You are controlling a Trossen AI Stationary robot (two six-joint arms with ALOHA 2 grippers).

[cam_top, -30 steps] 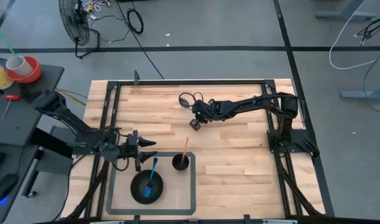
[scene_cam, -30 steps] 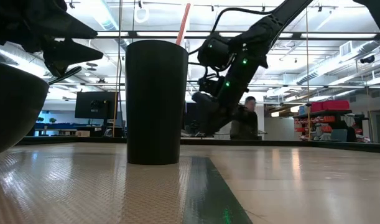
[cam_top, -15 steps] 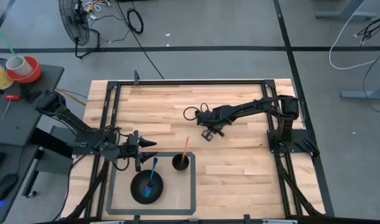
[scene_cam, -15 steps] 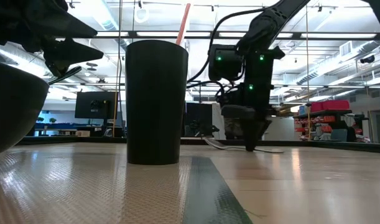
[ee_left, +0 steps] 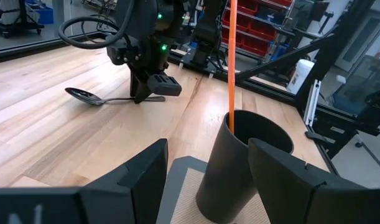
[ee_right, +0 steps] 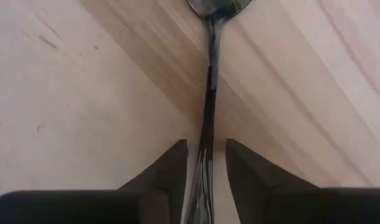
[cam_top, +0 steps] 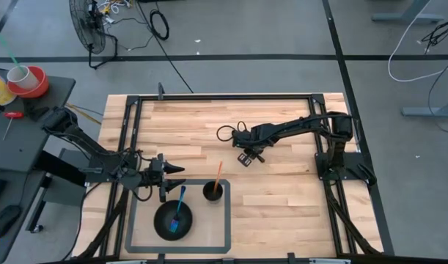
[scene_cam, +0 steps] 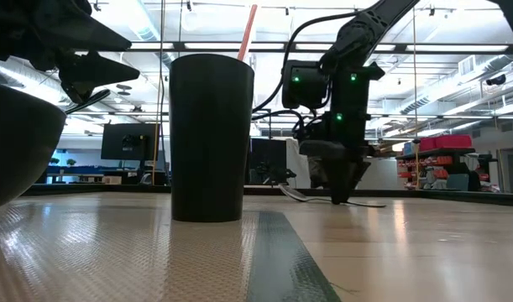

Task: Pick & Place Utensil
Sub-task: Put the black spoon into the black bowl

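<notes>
High view: the right gripper [cam_top: 245, 157] is reaching down to the light wooden slatted table [cam_top: 282, 191] near its centre, where the dark metal spoon lies, too small to make out here. The left gripper [cam_top: 169, 177] is waiting at the far-left edge of the dark-framed grey mat [cam_top: 225, 220], which carries the black round bowl [cam_top: 172, 220] holding a blue utensil [cam_top: 180, 202] and the black cylindrical cup [cam_top: 213, 192] holding an orange stick [cam_top: 218, 174].

Low view: the right gripper [scene_cam: 340, 197] is touching down on the table, with the spoon [scene_cam: 296, 194] lying flat at its tip, presumably so it can be lifted by the handle.

Left wrist view: the left arm's fingers are standing spread and empty either side of the cup [ee_left: 239, 163]. Beyond, the spoon [ee_left: 106, 98] is lying with its bowl pointing away from the right gripper [ee_left: 149, 93].

Right wrist view: the fingers [ee_right: 168, 180] are closely straddling the spoon's handle [ee_right: 208, 118]; its long axis is running straight out between them, bowl end farthest. They are not yet pinching.
</notes>
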